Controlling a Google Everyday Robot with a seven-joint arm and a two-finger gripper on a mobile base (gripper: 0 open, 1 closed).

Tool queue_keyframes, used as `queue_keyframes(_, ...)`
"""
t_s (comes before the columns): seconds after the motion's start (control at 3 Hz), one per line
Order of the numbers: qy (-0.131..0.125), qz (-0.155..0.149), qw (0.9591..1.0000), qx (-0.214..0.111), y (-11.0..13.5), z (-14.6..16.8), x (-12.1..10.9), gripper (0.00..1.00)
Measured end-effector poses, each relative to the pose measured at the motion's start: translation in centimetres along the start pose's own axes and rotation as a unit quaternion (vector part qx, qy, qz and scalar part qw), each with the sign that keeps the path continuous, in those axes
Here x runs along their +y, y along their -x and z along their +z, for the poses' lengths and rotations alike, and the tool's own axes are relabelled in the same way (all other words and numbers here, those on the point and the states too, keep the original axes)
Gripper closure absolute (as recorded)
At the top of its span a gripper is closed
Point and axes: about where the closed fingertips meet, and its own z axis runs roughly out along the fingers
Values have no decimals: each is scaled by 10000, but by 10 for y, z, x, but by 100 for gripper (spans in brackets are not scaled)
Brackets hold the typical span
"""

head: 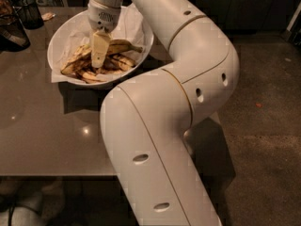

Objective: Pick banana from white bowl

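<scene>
The white bowl stands on the brown table, lined with crumpled white paper. In it lie several browned banana pieces. The banana, yellow with dark streaks, curves along the back right of the pile, with its stem tip pointing right. My gripper hangs tilted down from the wrist into the bowl. It sits at the middle of the pile, just left of the banana, and hides the fruit under it.
A dark wire cup stands at the back left of the table. Another dark object sits at the left edge. My own arm fills the middle and right. The dark floor lies to the right.
</scene>
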Motion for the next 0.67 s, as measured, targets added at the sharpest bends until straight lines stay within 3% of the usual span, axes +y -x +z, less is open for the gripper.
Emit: queue_keyframes(0.67, 0, 0, 10000, 0, 0, 0, 0, 77)
